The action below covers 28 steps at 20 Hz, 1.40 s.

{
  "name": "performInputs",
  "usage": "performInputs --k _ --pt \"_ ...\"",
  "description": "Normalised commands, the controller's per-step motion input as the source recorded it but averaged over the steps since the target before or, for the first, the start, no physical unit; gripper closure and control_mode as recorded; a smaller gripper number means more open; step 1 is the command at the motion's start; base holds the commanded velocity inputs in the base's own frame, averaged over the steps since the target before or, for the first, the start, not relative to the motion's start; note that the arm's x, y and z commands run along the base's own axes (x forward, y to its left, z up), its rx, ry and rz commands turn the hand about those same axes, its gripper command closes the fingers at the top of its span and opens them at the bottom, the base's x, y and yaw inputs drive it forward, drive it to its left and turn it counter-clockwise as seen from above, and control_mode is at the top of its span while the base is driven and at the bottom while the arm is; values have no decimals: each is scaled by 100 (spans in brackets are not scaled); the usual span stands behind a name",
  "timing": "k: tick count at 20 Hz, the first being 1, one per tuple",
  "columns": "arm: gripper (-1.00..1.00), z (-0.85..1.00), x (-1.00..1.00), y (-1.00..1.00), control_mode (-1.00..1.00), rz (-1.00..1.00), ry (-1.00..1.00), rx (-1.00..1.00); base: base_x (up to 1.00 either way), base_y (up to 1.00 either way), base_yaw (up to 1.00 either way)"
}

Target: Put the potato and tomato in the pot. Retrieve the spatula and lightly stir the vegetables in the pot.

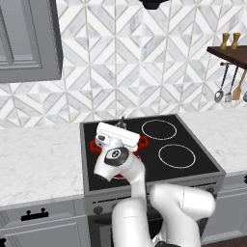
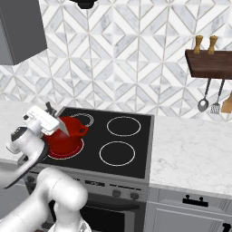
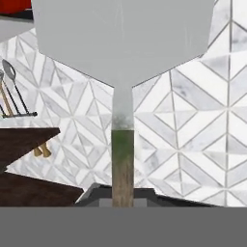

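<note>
- Looking from the left base view, the round bright red cooking pot (image 1: 140, 143) sits on the front left burner of the black glass stovetop (image 1: 193, 166), mostly hidden behind the white hand. The two-finger gripper (image 1: 121, 122) sits above the pot's far side, and a dark tip rises from it; how the jaws stand cannot be told here.
- Seen from the right base view, the pot (image 2: 64, 136) lies directly under and just right of the hand. A flat pale grey spatula blade (image 2: 62, 127) slants down from the gripper (image 2: 50, 110) over the pot's near wall, so its long axis points down toward the pot.
- Along the hand view, the spatula (image 3: 123, 43) runs straight out from the fingers: its thin handle rises between them and the broad blade spreads at the far end. The jaws look closed narrowly on that handle. A red sliver of the pot (image 3: 14, 5) shows beside the blade, so I judge that stirring calls for lowering the blade inside the rim.
</note>
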Motion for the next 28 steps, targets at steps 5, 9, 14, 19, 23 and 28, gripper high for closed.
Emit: performInputs --k 5,9,14,19,23,28 --pt "100 0 4 -23 -100 6 40 0 0 0 0" --pt "100 -15 0 -14 -100 5 28 0 0 0 0" --pt "100 -14 -11 -1 -100 1 -11 0 0 0 0" --pt "100 -7 -7 0 -100 -1 -34 0 0 0 0" --pt "100 0 6 0 -100 -4 -19 0 0 0 0" --pt "100 -17 14 0 -100 0 -1 0 0 0 0"
